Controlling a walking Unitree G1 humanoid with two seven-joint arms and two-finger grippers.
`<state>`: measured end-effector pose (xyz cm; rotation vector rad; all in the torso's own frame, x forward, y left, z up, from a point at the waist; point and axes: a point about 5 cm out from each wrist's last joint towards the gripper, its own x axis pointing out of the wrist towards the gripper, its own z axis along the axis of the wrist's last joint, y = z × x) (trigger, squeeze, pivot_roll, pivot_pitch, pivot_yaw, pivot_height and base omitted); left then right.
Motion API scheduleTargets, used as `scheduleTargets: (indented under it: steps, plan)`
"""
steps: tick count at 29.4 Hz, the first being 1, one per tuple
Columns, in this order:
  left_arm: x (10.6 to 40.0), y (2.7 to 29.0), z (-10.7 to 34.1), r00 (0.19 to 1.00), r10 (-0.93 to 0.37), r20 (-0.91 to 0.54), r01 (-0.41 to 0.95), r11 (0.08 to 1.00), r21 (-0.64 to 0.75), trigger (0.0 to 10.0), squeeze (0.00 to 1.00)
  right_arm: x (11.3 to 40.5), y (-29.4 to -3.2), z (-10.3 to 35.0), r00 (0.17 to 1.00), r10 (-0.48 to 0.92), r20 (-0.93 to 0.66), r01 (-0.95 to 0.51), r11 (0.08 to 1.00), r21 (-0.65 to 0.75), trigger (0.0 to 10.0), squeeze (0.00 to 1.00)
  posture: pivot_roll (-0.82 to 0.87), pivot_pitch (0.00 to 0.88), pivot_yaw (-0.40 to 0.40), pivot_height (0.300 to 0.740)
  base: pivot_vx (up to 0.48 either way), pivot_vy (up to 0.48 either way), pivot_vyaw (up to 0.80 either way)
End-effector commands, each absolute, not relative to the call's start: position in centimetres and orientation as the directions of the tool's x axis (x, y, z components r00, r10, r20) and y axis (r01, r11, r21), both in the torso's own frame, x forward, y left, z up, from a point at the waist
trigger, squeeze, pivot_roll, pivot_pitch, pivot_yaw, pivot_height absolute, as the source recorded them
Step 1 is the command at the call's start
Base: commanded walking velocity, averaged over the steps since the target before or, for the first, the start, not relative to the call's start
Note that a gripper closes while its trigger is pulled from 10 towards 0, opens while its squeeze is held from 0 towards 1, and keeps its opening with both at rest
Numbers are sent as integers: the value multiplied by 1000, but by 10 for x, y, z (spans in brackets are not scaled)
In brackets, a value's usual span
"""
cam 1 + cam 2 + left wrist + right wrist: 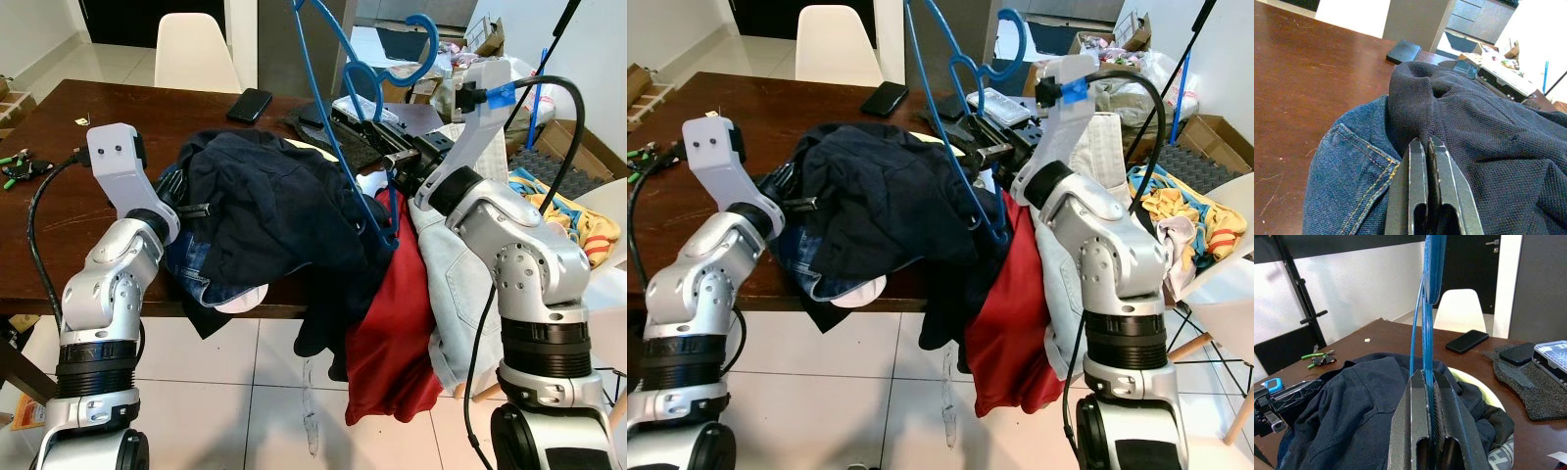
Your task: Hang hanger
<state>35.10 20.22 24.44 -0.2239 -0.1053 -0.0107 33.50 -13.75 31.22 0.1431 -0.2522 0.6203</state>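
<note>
A blue hanger [343, 117] is pinched between the pressed-together fingers of the right tool [1426, 396] and held upright above a heap of clothes on the brown tabletop [59, 196]. The left tool [1426, 161] is pressed together on a fold of the dark shirt [265, 196], which lies over blue jeans [1347, 186].

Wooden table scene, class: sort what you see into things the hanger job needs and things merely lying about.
Job:
blue plastic hanger
right gripper, jaws shut on it
navy knit shirt
left gripper

Lying about:
black phone
red cloth
white chair
</note>
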Motion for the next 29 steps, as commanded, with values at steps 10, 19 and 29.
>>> scheduleTargets:
  steps: [10,19,29]
  plan:
    - [341,178,285,935,-179,306,188,982,1,745,0,333,-142,312,793,543,276,-575,817,44,10000,0,174,126,-61,740,0,0,0]
    - [319,123,303,780,-525,340,412,840,354,0,0,333,-142,314,791,543,280,-576,816,47,10000,0,177,126,-65,740,0,0,0]
    - [307,104,273,694,-698,179,588,692,418,0,0,333,-143,314,794,540,279,-573,819,46,10000,0,177,126,-65,740,0,0,0]
